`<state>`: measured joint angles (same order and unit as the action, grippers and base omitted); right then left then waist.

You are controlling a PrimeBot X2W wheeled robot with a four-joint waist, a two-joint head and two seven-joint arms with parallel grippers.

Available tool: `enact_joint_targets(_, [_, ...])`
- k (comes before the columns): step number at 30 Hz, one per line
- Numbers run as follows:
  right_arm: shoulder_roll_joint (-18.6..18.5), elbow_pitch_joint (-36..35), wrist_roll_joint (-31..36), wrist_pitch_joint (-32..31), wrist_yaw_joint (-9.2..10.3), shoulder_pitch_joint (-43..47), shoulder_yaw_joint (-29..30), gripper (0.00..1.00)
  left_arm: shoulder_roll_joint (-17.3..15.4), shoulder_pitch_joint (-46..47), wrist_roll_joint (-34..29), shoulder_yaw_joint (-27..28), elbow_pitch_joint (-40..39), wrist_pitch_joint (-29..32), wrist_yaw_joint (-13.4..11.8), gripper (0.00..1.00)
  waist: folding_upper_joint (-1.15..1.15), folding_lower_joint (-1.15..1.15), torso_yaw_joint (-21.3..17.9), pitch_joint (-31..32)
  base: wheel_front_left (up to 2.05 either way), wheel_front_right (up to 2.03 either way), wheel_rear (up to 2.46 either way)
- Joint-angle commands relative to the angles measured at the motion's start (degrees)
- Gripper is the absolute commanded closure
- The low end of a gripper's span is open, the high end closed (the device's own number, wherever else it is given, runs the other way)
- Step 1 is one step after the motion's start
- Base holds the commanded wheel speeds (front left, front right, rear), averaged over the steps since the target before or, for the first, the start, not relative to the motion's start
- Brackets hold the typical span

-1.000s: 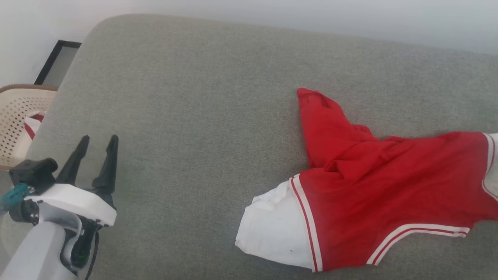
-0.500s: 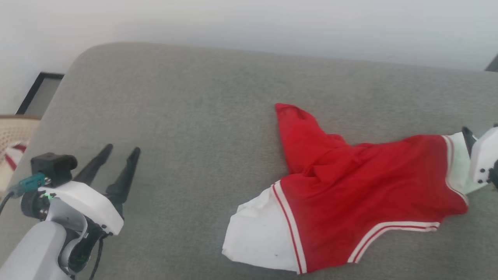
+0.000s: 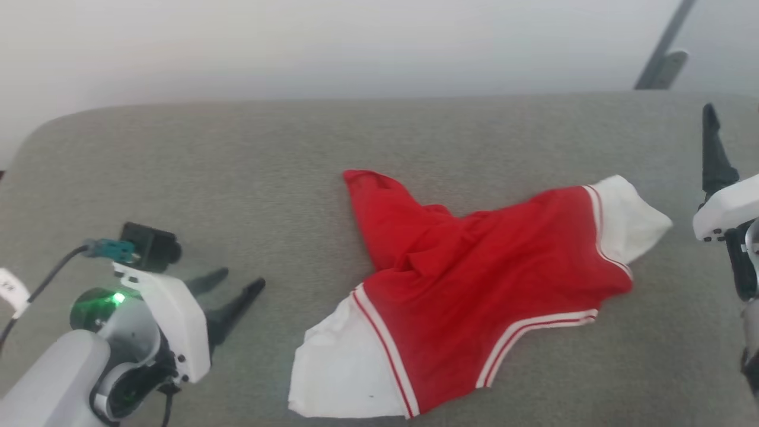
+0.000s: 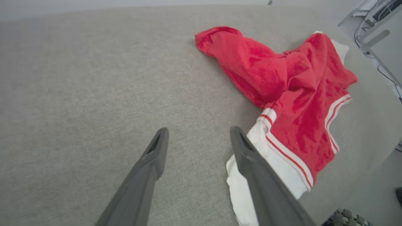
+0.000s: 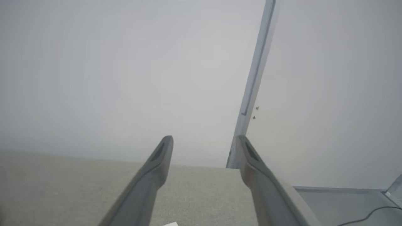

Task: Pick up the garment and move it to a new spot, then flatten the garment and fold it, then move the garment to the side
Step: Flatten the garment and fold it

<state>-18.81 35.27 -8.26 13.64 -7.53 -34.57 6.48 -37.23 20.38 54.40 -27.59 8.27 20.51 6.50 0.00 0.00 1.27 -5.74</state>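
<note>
Lying crumpled on the cushion: one garment. Left gripper and right gripper, two claws, both spread wide, empty.

Grey cushion spans my view, pale wall behind it. The garment lies rumpled right of centre, red body bunched. One white sleeve is spread at the near left, the other sleeve at the far right, and the striped trim faces me. My left gripper sits low left with its fingers parted, aimed at the near sleeve and apart from it. A green light glows on its wrist. Right gripper is at the right edge, one dark finger upright, near the far sleeve but not touching.
</note>
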Motion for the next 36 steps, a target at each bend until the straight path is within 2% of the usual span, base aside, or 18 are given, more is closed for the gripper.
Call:
enact_joint_targets(1, [2.01,-2.85,1.48,0.62,0.08,1.61,1.61,0.00,-0.12,0.05,1.05,-0.59,-0.68,2.00,-0.70,0.00,0.00,0.00,-1.94,-1.11,0.00,0.00,0.00])
enact_joint_targets(7, [10.01,-17.52,7.46,0.97,0.08,7.25,8.51,0.00,-1.53,-1.13,0.82,-3.51,-3.69,9.56,-3.39,0.00,0.00,0.00,-5.32,-4.25,0.00,0.00,0.00])
enact_joint_targets(11, [12.96,-23.96,9.11,-0.61,0.08,10.07,9.99,0.00,-1.54,-1.29,0.47,-4.90,-4.23,11.78,-4.17,0.00,0.00,0.00,-6.83,-6.30,0.00,0.00,0.00])
enact_joint_targets(19, [14.76,-29.09,9.78,-2.79,0.08,12.08,10.82,0.00,-0.29,-1.29,0.32,-7.65,-2.44,14.99,-4.88,0.00,0.00,0.00,-8.28,-8.46,0.00,0.00,0.00])
enact_joint_targets(26, [15.09,-30.84,8.99,-3.39,0.08,11.97,11.22,0.00,1.52,-0.69,-1.54,-10.41,0.84,15.12,-3.98,0.00,0.00,0.00,-8.18,-9.41,0.00,0.00,0.00])
enact_joint_targets(27, [15.09,-31.00,9.14,-3.43,0.08,11.94,11.26,0.00,1.90,-0.73,-1.60,-10.89,1.83,15.47,-3.80,0.07,0.00,0.00,-8.11,-9.51,0.00,0.00,0.00])
enact_joint_targets(28, [15.12,-31.07,8.94,-3.53,0.08,11.82,11.27,0.00,2.24,-0.49,-1.84,-11.46,2.61,15.54,-3.49,0.81,0.00,0.00,-8.01,-9.57,0.00,0.00,0.00])
enact_joint_targets(29, [15.14,-31.16,8.82,-3.57,0.08,11.73,11.36,0.00,2.44,-0.23,-2.22,-11.93,3.45,15.68,-3.25,1.00,0.00,0.00,-7.88,-9.55,0.00,0.00,0.00])
enact_joint_targets(32, [15.00,-31.22,8.67,-3.33,0.08,12.05,11.64,0.00,3.01,0.71,-2.35,-12.25,4.84,14.84,-2.14,1.00,0.00,0.00,-7.24,-8.98,0.00,0.00,0.00])
enact_joint_targets(36, [14.64,-31.08,8.55,-3.39,0.08,13.09,12.34,0.00,0.83,2.30,-2.83,-11.30,5.88,13.97,-1.37,1.00,0.00,0.00,-6.26,-7.69,0.00,0.00,0.00])
